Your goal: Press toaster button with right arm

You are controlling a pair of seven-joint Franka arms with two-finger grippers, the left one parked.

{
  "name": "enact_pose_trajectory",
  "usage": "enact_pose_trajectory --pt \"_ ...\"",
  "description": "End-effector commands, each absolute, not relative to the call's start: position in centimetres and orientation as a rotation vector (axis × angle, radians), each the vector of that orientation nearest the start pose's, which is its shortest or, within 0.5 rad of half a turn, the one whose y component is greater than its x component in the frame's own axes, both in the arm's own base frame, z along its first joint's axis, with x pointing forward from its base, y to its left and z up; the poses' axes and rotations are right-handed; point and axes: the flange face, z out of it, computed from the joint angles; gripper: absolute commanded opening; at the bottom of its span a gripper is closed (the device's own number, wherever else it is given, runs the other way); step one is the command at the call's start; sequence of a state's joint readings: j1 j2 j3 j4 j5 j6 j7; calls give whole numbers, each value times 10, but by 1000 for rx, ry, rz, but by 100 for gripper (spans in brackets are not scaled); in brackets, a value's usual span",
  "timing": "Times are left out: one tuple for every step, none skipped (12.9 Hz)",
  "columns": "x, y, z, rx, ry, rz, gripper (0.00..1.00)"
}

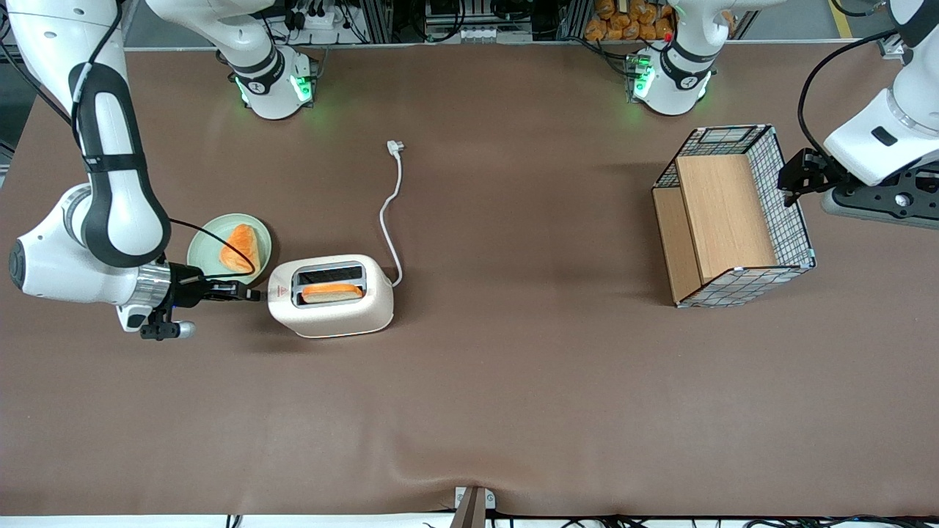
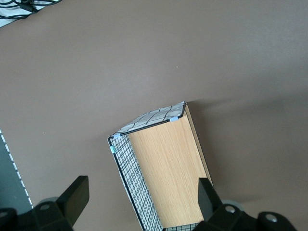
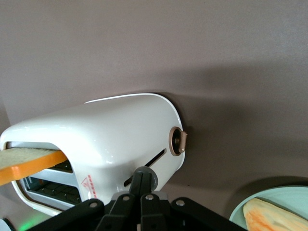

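The cream-white toaster (image 1: 334,312) stands toward the working arm's end of the table, with a slice of bread (image 1: 331,292) in the slot nearer the front camera. The right arm's gripper (image 1: 253,295) is shut and level with the toaster's end face. In the right wrist view the closed gripper (image 3: 142,174) has its tips against the small grey round toaster button (image 3: 154,181), which sits on the slit in the end of the toaster (image 3: 120,134). The fingers cover most of the button. The slice (image 3: 29,163) sticks out of its slot.
A pale green plate (image 1: 209,246) with a piece of bread (image 1: 240,248) lies beside the gripper, farther from the front camera. The toaster's white cord (image 1: 391,213) trails away, unplugged. A copper-rimmed dial (image 3: 177,141) sits on the toaster's end. A wire-and-wood basket (image 1: 733,220) stands toward the parked arm's end.
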State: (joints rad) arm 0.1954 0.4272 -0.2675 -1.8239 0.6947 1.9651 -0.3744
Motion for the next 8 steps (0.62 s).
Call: enact_pose_trajectory --pt "624 11 288 -2553 68 143 0" --pt "624 12 288 -2542 63 136 0" --pt "624 12 286 -2542 64 140 0" --pt "624 13 281 -2543 64 147 0" --pt "623 13 278 -2544 65 153 0" --pt "623 13 278 -2543 67 155 0" --pt "623 13 273 -2546 67 162 0" --pt "623 12 272 -2545 69 163 0"
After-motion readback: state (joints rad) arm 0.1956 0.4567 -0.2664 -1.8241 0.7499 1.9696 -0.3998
